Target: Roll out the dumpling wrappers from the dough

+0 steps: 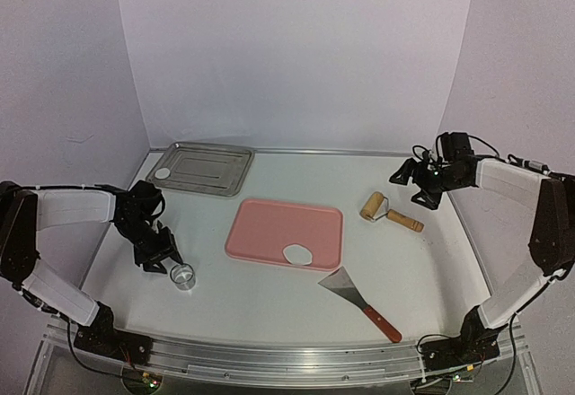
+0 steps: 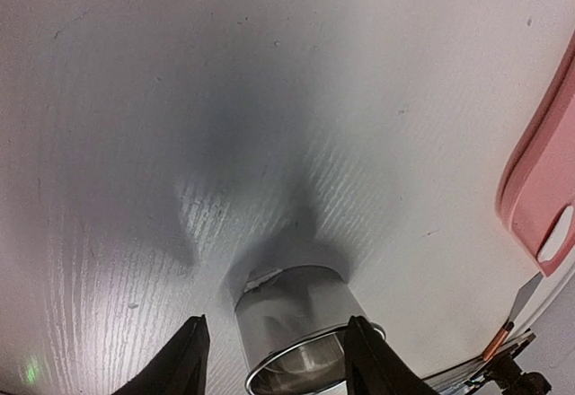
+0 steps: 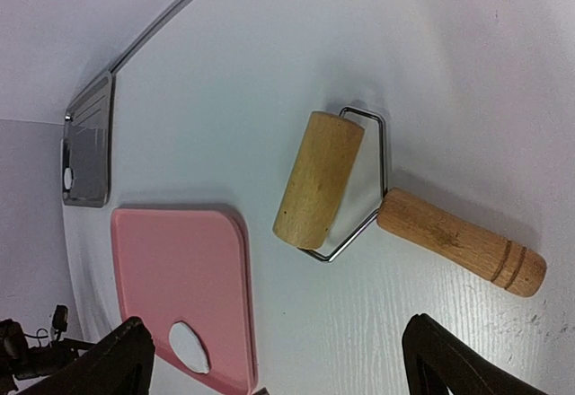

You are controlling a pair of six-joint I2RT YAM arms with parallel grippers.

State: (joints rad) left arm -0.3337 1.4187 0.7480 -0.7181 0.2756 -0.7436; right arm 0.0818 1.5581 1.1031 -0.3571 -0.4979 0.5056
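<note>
One dumpling wrapper (image 1: 163,173), a small white disc, lies in the near left corner of the metal tray (image 1: 216,157); it also shows in the right wrist view (image 3: 68,178). The metal ring cutter (image 1: 183,276) stands on the table. My left gripper (image 1: 169,258) is open, and in the left wrist view (image 2: 277,323) its fingers straddle the cutter (image 2: 301,328) without clamping it. My right gripper (image 1: 409,188) is open wide and empty (image 3: 287,368), hovering by the wooden rolling pin (image 1: 389,213) (image 3: 319,179). The pink board (image 1: 269,224) carries no dough; its white oval is the handle hole.
A metal scraper with a red-brown handle (image 1: 359,294) lies near the board's front right corner. The tray stands at the back left. The pink board's edge shows in the left wrist view (image 2: 530,188) and the board in the right wrist view (image 3: 180,269).
</note>
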